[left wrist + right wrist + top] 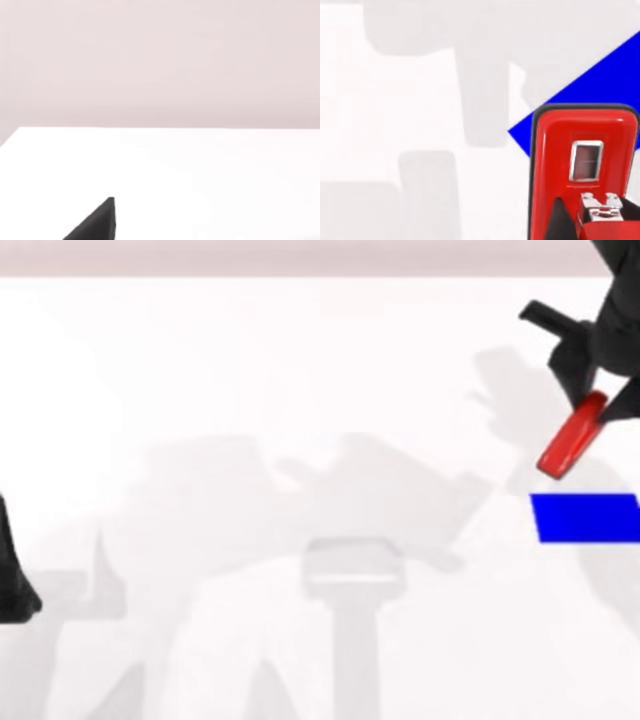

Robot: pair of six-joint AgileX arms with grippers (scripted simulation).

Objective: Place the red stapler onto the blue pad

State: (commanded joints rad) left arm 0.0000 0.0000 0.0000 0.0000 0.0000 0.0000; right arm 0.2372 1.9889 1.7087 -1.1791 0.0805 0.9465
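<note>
My right gripper (597, 403) is at the far right of the table, shut on one end of the red stapler (572, 445). The stapler hangs tilted, its free end pointing down toward the blue pad (585, 518), which lies flat at the table's right edge. In the top view that free end sits just short of the pad's far left corner. The right wrist view shows the stapler (585, 135) from above with a dark fingertip (561, 222) against it and the blue pad (600, 80) beyond. My left arm (15, 585) is parked at the left edge.
The white table (300, 390) carries only grey shadows of the arms. Its far edge (300, 278) runs along the top of the top view. The left wrist view shows bare table and one dark fingertip (100, 222).
</note>
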